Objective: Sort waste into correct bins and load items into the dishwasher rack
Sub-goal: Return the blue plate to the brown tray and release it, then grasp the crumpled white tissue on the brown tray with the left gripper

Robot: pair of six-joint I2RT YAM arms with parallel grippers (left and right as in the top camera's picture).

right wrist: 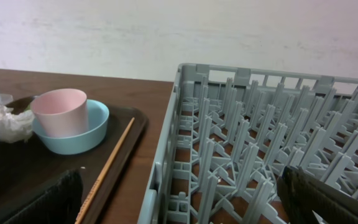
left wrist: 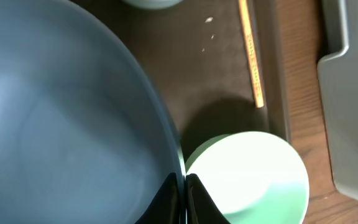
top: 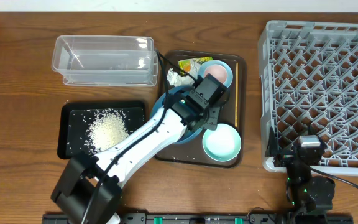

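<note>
My left gripper (top: pixel 205 123) is shut on the rim of the dark blue plate (top: pixel 185 135), which is held above the brown serving tray. In the left wrist view the plate (left wrist: pixel 61 118) fills the left side, and its rim runs between the fingertips (left wrist: pixel 166 202). A light blue bowl (left wrist: pixel 253 180) sits just right of the grip. A second light blue bowl (top: pixel 224 78) holds the pink cup (top: pixel 215 73). Chopsticks (top: pixel 235 99) lie along the tray's right edge. The tissue (top: pixel 178 78) and wrapper (top: pixel 193 63) lie at the tray's back. My right gripper (right wrist: pixel 185 202) stands open at the dishwasher rack's (top: pixel 322 87) front left corner.
The clear container (top: pixel 104 59) stands at the back left. The black tray (top: pixel 73 115), in front of it, holds a pile of rice (top: pixel 107 129). The brown serving tray (top: pixel 241 68) sits between the bins and the rack. My left arm crosses over the plate.
</note>
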